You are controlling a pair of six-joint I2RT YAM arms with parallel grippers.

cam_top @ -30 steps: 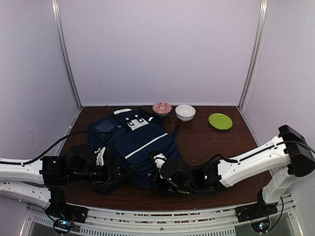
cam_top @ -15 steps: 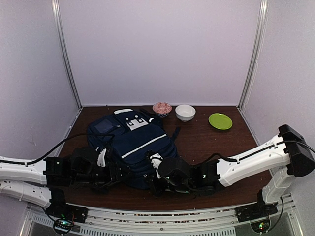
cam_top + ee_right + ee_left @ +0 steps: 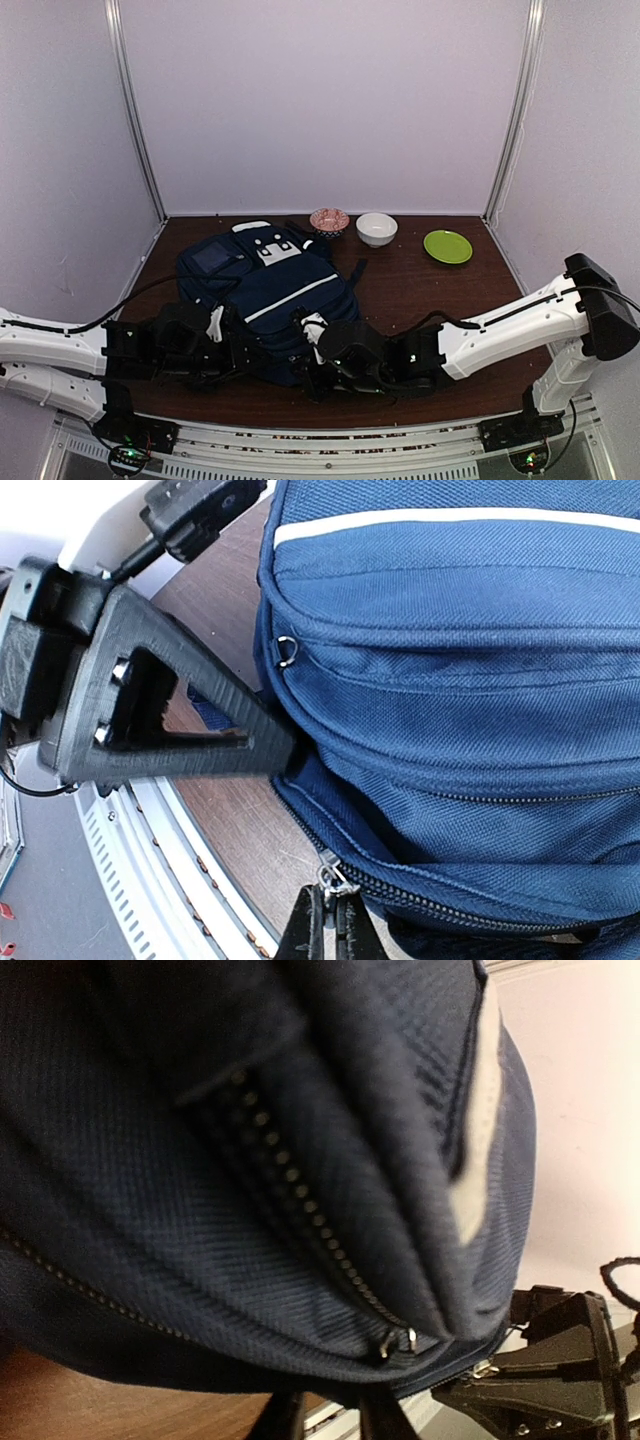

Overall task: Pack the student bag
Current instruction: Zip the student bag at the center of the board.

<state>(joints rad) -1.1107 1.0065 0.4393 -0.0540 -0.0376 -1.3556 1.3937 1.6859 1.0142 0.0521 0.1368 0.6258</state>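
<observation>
The student bag (image 3: 280,290), navy with white stripes, lies flat on the brown table. At its near left edge sits my left gripper (image 3: 237,352). In the left wrist view its two fingertips (image 3: 285,1422) stand a little apart under the bag's bottom edge (image 3: 300,1360), whose fabric hides their ends. In the right wrist view one left finger (image 3: 200,730) presses into a fold of the bag (image 3: 450,680). My right gripper (image 3: 327,920) is shut on the metal zipper pull (image 3: 335,882) at the bag's near corner. It lies low at the bag's near right (image 3: 312,348).
A pink patterned bowl (image 3: 329,220), a white bowl (image 3: 376,229) and a green plate (image 3: 448,246) stand along the back of the table. The table's metal front rail (image 3: 150,860) runs just below both grippers. White walls close in the sides and back.
My left arm has slid right against the bag's near left edge and its jaws have narrowed. The right gripper, still shut, has shifted slightly left.
</observation>
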